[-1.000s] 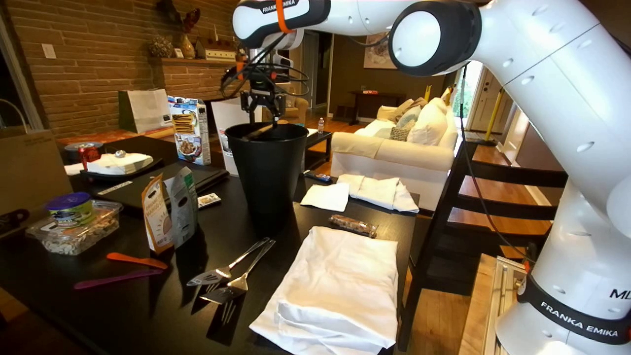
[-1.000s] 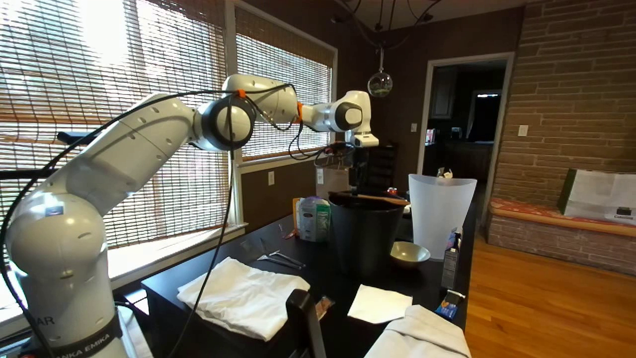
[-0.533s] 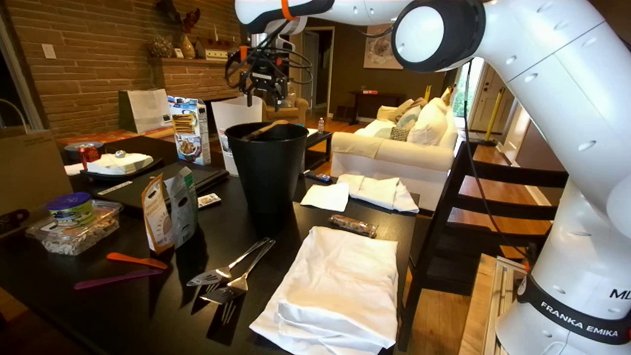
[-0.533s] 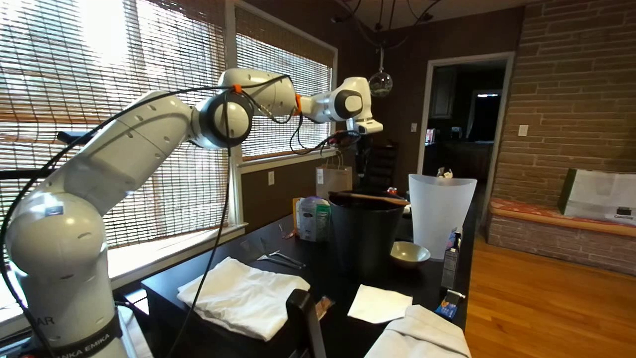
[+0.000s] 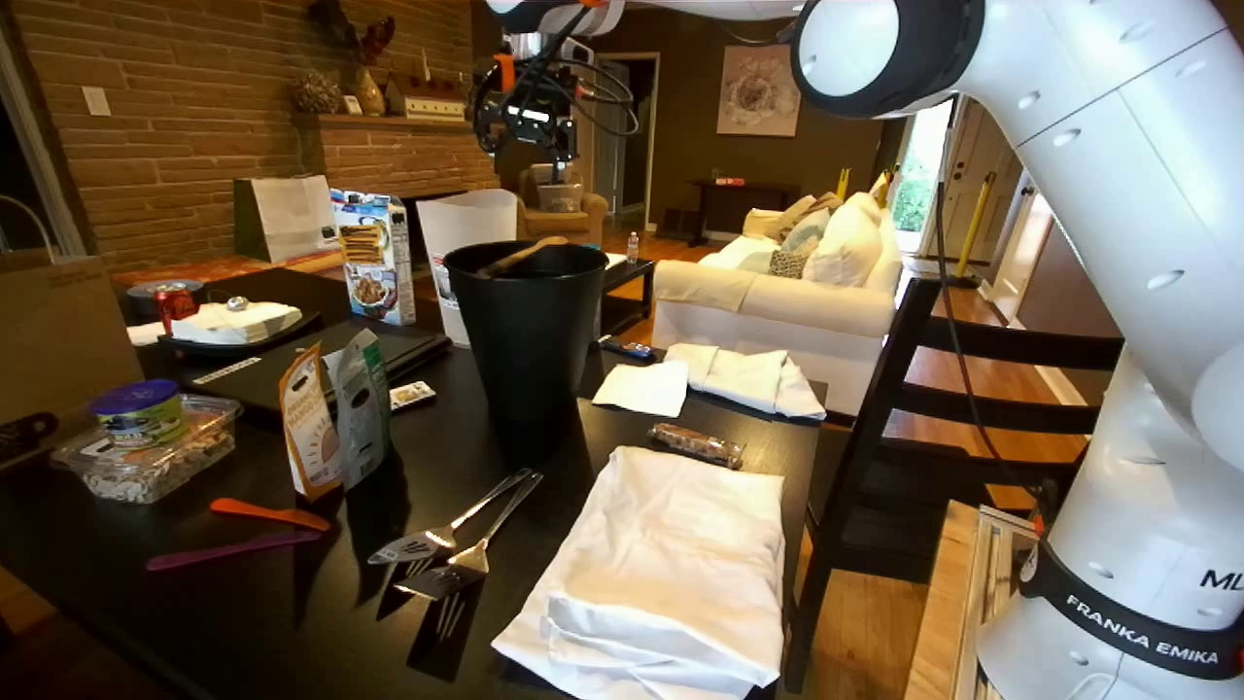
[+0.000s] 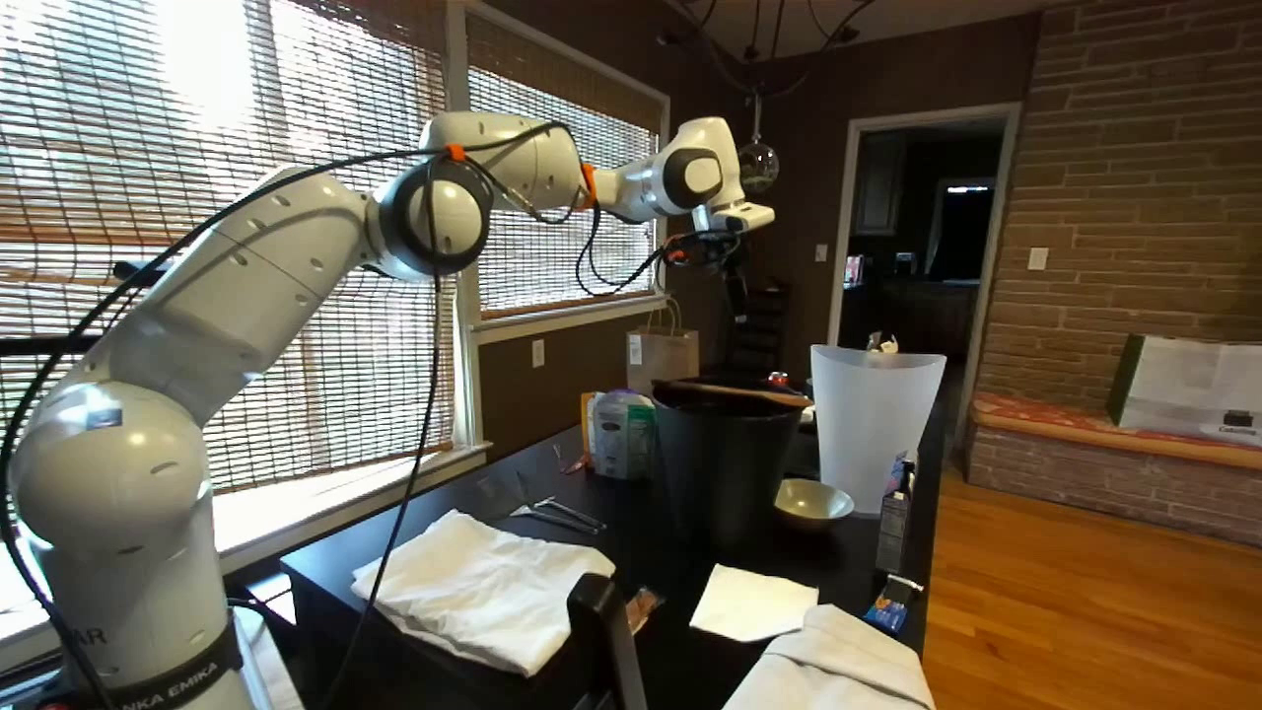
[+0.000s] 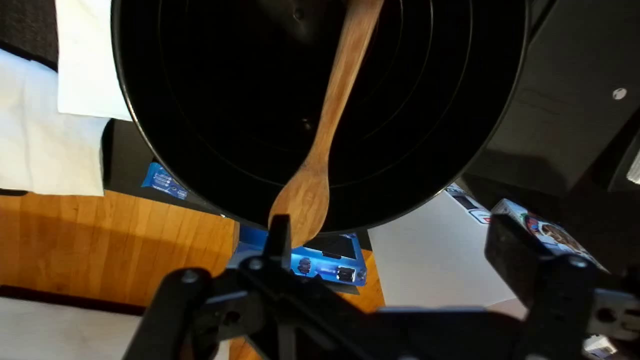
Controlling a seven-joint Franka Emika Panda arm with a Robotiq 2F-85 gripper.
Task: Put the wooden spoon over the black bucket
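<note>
The wooden spoon [image 5: 522,255] lies across the rim of the tall black bucket [image 5: 530,350] in both exterior views, where the spoon [image 6: 749,394] and bucket [image 6: 725,473] also show. In the wrist view the spoon [image 7: 336,107] spans the bucket's dark inside [image 7: 425,165], with its wide end over the rim; its other end runs out of view at the top. My gripper [image 5: 525,163] is up above the bucket, apart from the spoon. In the wrist view the gripper's fingers [image 7: 390,232] are wide apart with nothing between them.
A white bin [image 6: 873,424] and a metal bowl [image 6: 813,501] stand beside the bucket. A cereal box [image 5: 374,258], standing pouches [image 5: 362,408], metal utensils [image 5: 466,559] and a folded white cloth [image 5: 671,564] are on the table. A chair [image 5: 1001,418] stands at the table's edge.
My gripper has risen from the spoon at the bucket's rim to well above it, and has tilted. The spoon has stayed lying across the rim.
</note>
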